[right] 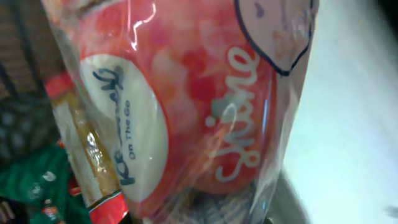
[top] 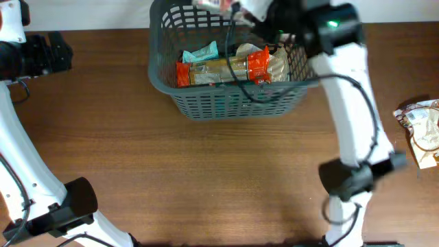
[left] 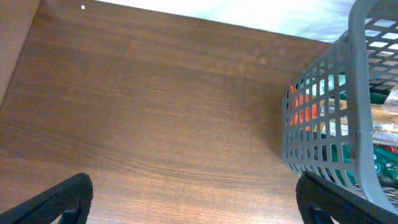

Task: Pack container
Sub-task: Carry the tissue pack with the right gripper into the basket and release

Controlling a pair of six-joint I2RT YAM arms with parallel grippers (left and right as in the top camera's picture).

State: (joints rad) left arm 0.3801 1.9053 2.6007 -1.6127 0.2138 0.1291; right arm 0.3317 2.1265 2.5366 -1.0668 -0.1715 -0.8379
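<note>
Overhead, looking down on the container [top: 219, 103], sitting against the far edge of the table [top: 206, 178], roughly midway along that edge; holding a long tan packet with orange ends [top: 219, 70] lying across its middle, a teal packet [top: 204, 52] showing just behind that, and a paler crinkled packet [top: 278, 65] lying toward its right wall; trailing a black cable [top: 238, 81] across those contents and down toward the front wall.

Reaching in from the near right part of the table, the right arm [top: 350, 116], bending over the container's far right corner; ending in the right gripper [top: 236, 8] hanging over the far rim; showing a red-and-pink packet [right: 186, 106] right up against the right wrist camera, filling nearly the whole view and reading "Shine" and "On The Go"; hiding the fingers completely, though the jaws are most likely gripping it.

Hovering near the far left corner, well apart from the container, the left gripper [left: 196, 202]; standing with jaws wide apart and holding nothing, with bare wood showing between the fingertips [left: 62, 199] and the container's lattice wall just beside the right-hand one.

Lying alone at the right edge of the table, one more clear snack packet [top: 422, 130].
</note>
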